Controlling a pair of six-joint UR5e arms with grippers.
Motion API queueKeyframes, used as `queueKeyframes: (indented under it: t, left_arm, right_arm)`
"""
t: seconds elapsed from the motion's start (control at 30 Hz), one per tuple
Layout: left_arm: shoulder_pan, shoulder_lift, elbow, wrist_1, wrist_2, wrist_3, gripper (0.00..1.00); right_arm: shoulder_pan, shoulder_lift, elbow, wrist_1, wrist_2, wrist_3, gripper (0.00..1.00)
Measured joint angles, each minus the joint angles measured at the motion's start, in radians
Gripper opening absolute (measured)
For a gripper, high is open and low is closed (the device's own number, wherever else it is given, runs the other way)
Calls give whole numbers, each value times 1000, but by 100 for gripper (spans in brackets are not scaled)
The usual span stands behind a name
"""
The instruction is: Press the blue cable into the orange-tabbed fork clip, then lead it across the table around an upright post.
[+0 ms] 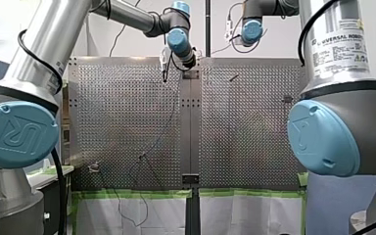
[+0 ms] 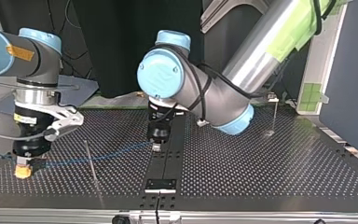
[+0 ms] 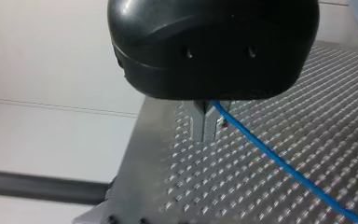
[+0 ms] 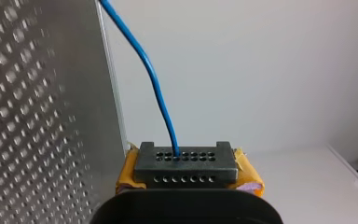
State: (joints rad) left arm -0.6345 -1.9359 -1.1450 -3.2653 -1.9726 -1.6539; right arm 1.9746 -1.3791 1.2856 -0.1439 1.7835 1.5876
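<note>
Blue cable (image 4: 161, 95) runs just above the perforated table (image 2: 261, 163), strung between both grippers, left of centre in the top view. Left gripper (image 3: 205, 134) has its metal fingers pinched on the cable. Right gripper (image 4: 189, 175) clamps its yellow pads on the black holed block (image 4: 186, 161).

One cable (image 3: 279, 163), blue. One table (image 1: 127, 122), silver, holes in even rows; green tape (image 1: 127, 194) along its lower edge, front view. One block (image 4: 186, 173), black, two hole rows. On my right gripper (image 4: 189, 163), yellow pads (image 4: 248, 175). My left gripper (image 3: 205, 133), black.
</note>
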Motion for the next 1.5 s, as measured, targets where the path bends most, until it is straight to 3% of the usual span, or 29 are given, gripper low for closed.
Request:
queueKeyframes:
  t: [0.17,0.3,0.5,0.73,0.97,1.2,1.5]
  left_arm:
    - [-43,-43,43,-40,-31,12,0]
    - [-81,-84,84,-38,-41,14,0]
    - [-99,-141,141,8,-47,14,0]
    - [-91,-205,205,28,-48,9,0]
    - [-80,-264,264,40,-37,-4,0]
    - [-61,-322,323,71,-1,-11,0]
    - [-39,-391,402,86,38,-19,0]
  right_arm:
    - [-37,10,1,-4,-8,0,0]
    - [-47,25,1,-7,-14,0,0]
    - [-52,46,1,-19,-32,-3,0]
    - [-60,54,1,-33,-46,11,0]
    - [-87,56,3,-26,-38,31,0]
    - [-114,71,27,-26,-26,55,0]
    - [-139,96,59,-31,-24,72,0]
